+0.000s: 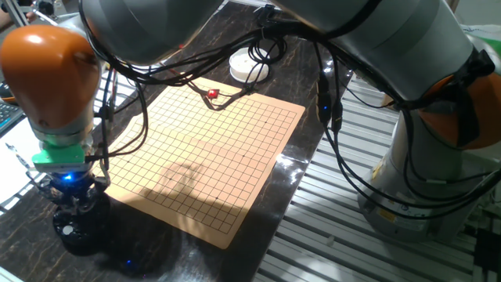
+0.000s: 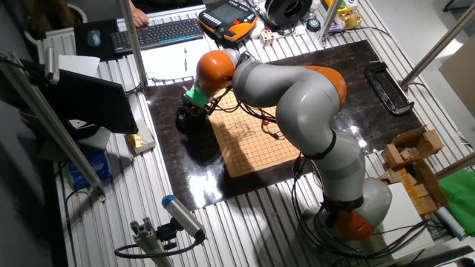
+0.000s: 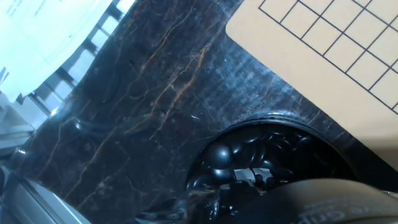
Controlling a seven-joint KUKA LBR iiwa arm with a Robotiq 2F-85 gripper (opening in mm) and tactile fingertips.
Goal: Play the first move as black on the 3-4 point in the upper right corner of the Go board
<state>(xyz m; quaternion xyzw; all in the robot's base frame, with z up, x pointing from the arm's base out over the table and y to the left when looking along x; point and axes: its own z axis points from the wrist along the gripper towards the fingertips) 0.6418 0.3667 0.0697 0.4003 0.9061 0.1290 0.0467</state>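
Hand view shows the bowl [image 3: 273, 155] of black stones [image 3: 219, 155] directly beneath the gripper [image 1: 72, 205], off the Go board's [image 1: 211, 149] near corner; whether the fingers are parted or clenched cannot be told. The board stands empty.

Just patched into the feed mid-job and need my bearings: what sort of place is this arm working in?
Probably a robotics lab or workshop. A Go board lies on a dark marble-patterned slab over an aluminium-profile table, with a keyboard, a teach pendant and loose cables nearby. The gripper hangs over a bowl of black stones.
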